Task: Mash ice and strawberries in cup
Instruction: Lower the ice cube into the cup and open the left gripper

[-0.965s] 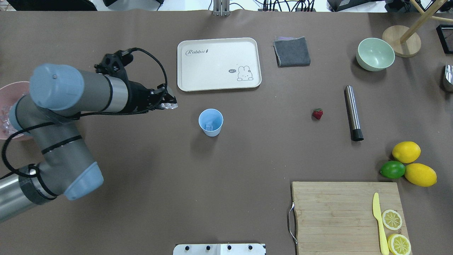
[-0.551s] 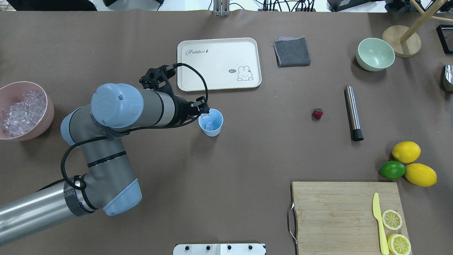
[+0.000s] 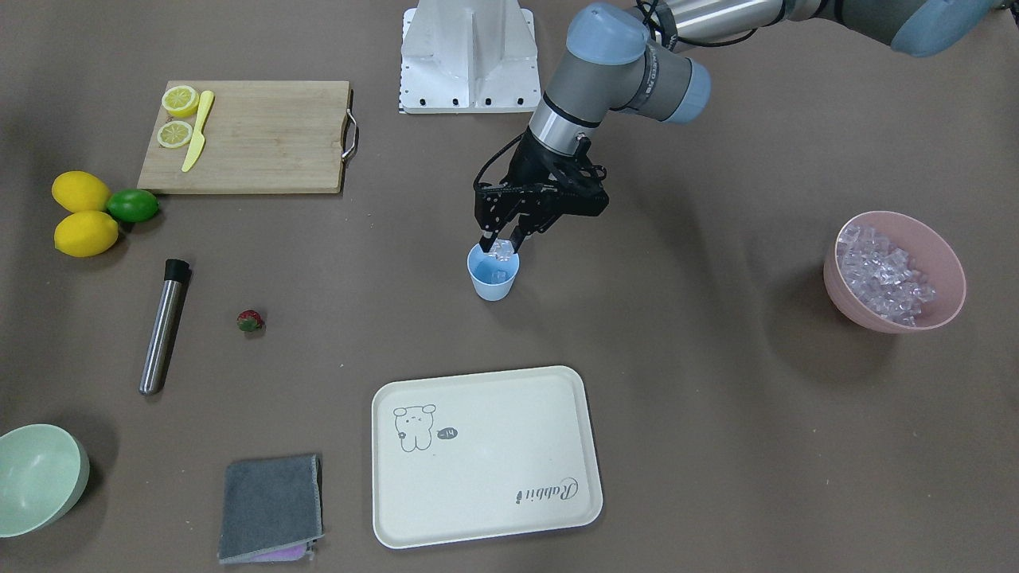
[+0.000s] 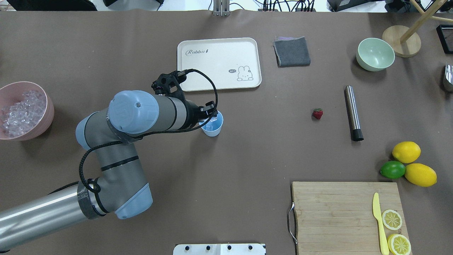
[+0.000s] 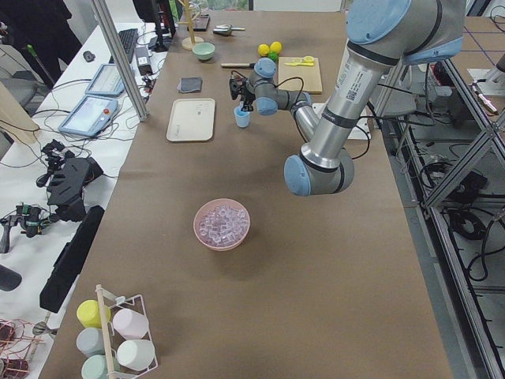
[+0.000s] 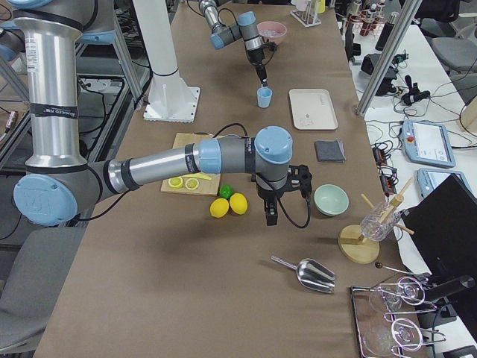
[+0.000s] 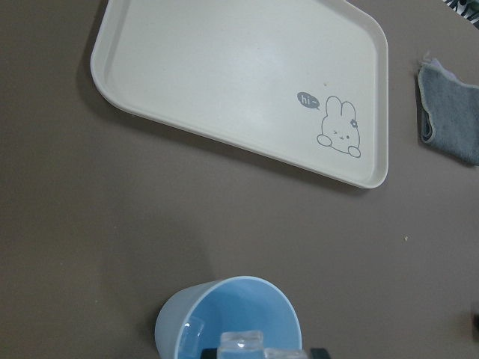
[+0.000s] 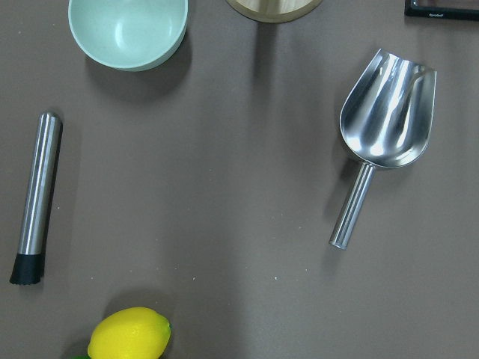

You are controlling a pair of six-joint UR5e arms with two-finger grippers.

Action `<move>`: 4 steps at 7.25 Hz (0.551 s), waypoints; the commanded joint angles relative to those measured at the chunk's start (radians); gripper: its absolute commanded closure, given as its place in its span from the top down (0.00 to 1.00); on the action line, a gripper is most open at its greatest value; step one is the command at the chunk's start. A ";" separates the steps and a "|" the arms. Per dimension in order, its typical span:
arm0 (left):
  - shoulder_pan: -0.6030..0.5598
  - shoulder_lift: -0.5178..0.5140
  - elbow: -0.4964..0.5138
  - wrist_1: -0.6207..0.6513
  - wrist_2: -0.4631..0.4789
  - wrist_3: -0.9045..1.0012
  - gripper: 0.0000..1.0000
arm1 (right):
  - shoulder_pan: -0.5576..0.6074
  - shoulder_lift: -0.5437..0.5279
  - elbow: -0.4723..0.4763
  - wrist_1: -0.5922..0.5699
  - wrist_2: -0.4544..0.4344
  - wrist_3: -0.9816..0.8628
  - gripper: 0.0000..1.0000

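Though partly masked by the left fingers [image 3: 484, 232], ice [image 3: 500, 250] over the cup [image 3: 493, 285].

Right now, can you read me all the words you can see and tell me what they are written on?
"Rabbit": in curly letters near one corner of the cream tray.
"hi~": in a little speech bubble next to the rabbit drawing on the same tray.
The tablet screens on the desk beside the table show something, but it is too small to read.
No other words or numbers can be read.
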 commanded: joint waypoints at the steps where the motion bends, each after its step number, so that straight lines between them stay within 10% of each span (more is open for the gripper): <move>1: 0.007 -0.004 0.004 0.000 0.039 0.002 0.97 | 0.000 0.001 -0.006 0.000 0.000 0.000 1.00; 4: 0.012 -0.004 0.000 0.001 0.047 -0.002 0.98 | 0.000 0.003 -0.006 0.000 0.000 0.002 1.00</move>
